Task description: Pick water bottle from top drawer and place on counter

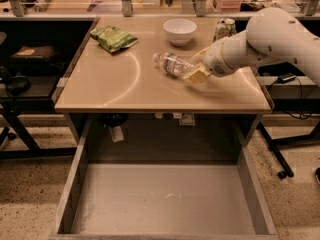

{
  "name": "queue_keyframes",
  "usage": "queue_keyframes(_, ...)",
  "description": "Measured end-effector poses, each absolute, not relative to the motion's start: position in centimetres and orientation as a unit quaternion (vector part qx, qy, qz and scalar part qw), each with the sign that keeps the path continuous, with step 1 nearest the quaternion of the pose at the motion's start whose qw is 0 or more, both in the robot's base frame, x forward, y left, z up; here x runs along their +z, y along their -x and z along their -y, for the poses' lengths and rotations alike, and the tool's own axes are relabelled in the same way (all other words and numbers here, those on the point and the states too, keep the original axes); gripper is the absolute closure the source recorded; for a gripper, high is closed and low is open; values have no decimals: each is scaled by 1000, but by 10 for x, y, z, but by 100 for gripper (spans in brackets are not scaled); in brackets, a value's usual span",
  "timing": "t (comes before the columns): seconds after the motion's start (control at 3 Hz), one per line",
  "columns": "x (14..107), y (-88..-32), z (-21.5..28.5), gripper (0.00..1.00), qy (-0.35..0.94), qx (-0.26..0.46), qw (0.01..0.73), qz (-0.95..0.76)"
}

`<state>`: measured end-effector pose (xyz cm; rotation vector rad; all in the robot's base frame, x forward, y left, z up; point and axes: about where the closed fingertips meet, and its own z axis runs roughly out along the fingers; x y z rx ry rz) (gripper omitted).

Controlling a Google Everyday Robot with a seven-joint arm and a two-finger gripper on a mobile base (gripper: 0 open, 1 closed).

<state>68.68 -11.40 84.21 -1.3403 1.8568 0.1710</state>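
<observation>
The water bottle [172, 64] is clear with a label band and lies on its side, cap pointing left, at the middle-right of the beige counter [125, 84]. I cannot tell whether it touches the surface. My gripper [198, 65] comes in from the right on the white arm and is opening at the bottle's base end, with one yellowish finger [196, 75] in front of it and the other behind. The top drawer [165, 199] is pulled out below the counter and its pale grey bottom is bare.
A white bowl [180, 31] stands at the back of the counter. A green-patterned can [224, 28] stands behind my arm. A green snack bag [113, 37] lies at the back left. Black desks flank the counter on both sides.
</observation>
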Motion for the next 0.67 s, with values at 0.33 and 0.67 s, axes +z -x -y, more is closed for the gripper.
queue_keyframes(0.33, 842, -687, 114, 13, 532, 68, 410, -737)
queue_keyframes(0.67, 842, -687, 114, 0, 532, 68, 410, -737)
